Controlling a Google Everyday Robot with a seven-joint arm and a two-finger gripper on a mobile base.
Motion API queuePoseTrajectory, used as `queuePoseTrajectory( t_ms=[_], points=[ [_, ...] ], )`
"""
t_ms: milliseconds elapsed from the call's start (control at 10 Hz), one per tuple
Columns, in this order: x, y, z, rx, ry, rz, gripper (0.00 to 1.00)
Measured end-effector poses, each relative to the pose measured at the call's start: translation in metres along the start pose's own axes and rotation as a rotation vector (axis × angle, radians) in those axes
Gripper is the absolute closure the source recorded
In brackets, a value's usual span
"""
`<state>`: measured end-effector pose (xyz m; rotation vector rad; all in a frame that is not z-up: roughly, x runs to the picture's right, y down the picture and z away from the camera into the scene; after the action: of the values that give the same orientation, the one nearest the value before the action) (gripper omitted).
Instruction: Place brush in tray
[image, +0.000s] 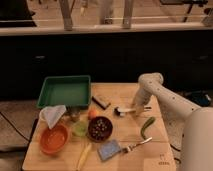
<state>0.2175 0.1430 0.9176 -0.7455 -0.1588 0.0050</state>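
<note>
The brush (124, 110) lies on the wooden table right of centre, its dark round head pointing left and its white handle pointing right. My gripper (136, 111) hangs from the white arm and is down around the handle, low over the table. The green tray (64, 92) stands at the back left of the table with nothing visible inside it, well to the left of the brush and the gripper.
A dark block (101, 102) lies between tray and brush. In front are an orange bowl (53, 139), a white cloth (52, 115), a green cup (80, 129), a dark bowl (100, 128), a blue sponge (109, 149), a fork (135, 146) and a green pepper (146, 127).
</note>
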Motion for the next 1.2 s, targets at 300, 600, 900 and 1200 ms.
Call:
queuePoseTrajectory(
  t_ms=[300, 600, 900, 1200],
  points=[
    [0.003, 0.002, -0.001, -0.007, 0.002, 0.003, 1.0],
    [0.011, 0.004, -0.005, 0.005, 0.0, 0.01, 1.0],
    [0.007, 0.003, -0.028, 0.049, -0.01, 0.0, 1.0],
    [0.005, 0.004, -0.047, 0.081, -0.02, -0.013, 1.0]
  ],
)
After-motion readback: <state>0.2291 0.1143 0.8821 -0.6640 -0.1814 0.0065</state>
